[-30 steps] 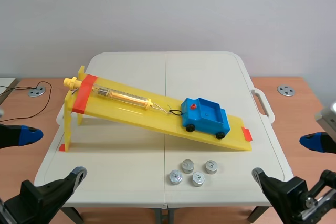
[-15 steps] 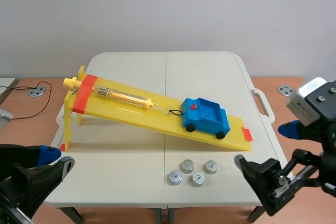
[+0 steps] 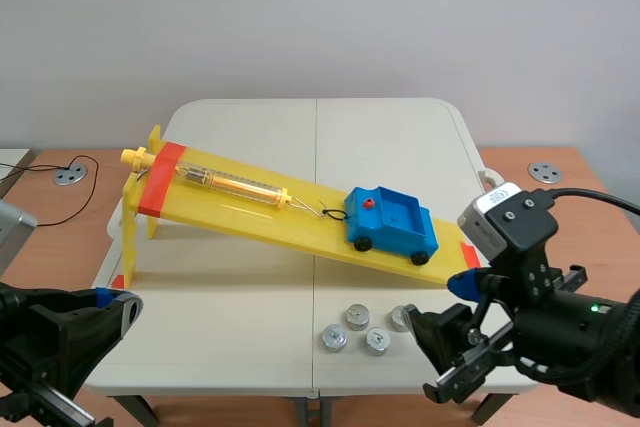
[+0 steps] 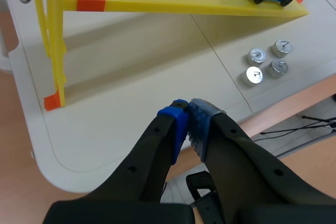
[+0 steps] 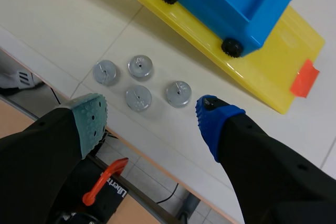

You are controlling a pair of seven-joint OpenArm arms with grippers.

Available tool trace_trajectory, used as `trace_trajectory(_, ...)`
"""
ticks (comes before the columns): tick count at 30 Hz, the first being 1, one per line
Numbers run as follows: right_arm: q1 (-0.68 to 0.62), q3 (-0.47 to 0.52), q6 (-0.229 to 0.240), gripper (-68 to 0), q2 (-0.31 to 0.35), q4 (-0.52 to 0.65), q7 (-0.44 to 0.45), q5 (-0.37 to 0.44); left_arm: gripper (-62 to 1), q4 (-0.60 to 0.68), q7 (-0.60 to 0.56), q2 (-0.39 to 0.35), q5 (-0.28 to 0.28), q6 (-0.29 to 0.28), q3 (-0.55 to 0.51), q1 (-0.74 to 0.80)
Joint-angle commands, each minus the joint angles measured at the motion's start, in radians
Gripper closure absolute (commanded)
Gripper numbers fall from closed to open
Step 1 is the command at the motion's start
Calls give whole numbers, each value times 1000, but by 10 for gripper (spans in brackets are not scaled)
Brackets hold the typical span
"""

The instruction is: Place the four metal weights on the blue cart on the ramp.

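While the right gripper [image 3: 440,305] hangs low over the near edge of the white table [image 3: 220,287], we see its fingers spread wide with nothing between them. And look at the right wrist view: the four metal weights [image 5: 138,98] sit in a tight cluster just ahead of that gap, inside the span between the two pads. The two nearest weights, one in the middle and one toward the blue pad [image 5: 178,93], lie closest to the fingertips. They're round pucks with no long axis, so we judge the jaw angle hardly matters; what counts is a short move forward and down.

Over to the left gripper [image 4: 189,119]: its fingers are pressed together on nothing, low at the table's front left, and the weights lie well apart from it, off toward the other arm. So the right arm is clearly the nearer one.

Beyond the cluster, the blue cart [image 3: 393,221] stands on the low end of the yellow ramp [image 3: 250,209], its open bed showing no weights yet.
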Motion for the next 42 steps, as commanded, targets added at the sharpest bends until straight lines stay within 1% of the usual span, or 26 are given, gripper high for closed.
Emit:
trace_trajectory(1,78,4,11,-364,-11,40,100,19,-27,70,-96,5,-74,-25,-14,-6)
trace_trajectory(4,110,-24,11,-364,-41,9,85,-41,-27,70,-95,5,-74,-25,-14,-6)
trace_trajectory(6,126,-44,11,-360,-54,-10,86,-66,-27,70,-95,5,-74,-25,-14,-6)
trace_trajectory(8,138,-63,11,-342,-68,-20,87,-83,-27,70,-95,5,-74,-25,-14,-6)
trace_trajectory(12,155,-96,10,-342,-95,-27,101,-157,-27,70,-95,5,-74,-25,-14,-6)
trace_trajectory(18,166,-150,-31,-333,-117,-56,136,-248,-27,66,-78,5,-74,-25,-14,-23)
trace_trajectory(21,166,-178,-38,-333,-120,-77,159,-278,-27,54,-77,5,-74,-25,-14,-37)
trace_trajectory(22,166,-188,-56,-333,-126,-87,165,-307,-27,50,-77,5,-74,-25,-14,-39)
trace_trajectory(23,169,-193,-63,-333,-130,-96,170,-320,-27,47,-78,5,-74,-25,-14,-40)
trace_trajectory(26,190,-212,-68,-333,-138,-135,194,-324,-27,39,-78,5,-74,-25,-14,-39)
trace_trajectory(30,227,-232,-88,-333,-157,-198,197,-339,-27,39,-78,5,-74,-25,-14,-39)
trace_trajectory(33,248,-241,-92,-333,-168,-235,212,-339,-27,39,-78,5,-74,-25,-14,-39)
trace_trajectory(36,260,-254,-92,-333,-173,-246,235,-348,-27,39,-78,5,-74,-25,-14,-39)
trace_trajectory(37,261,-256,-99,-333,-176,-246,243,-360,-27,39,-78,5,-74,-25,-14,-39)
trace_trajectory(42,262,-256,-103,-331,-200,-256,253,-362,-27,39,-78,5,-74,-25,-14,-39)
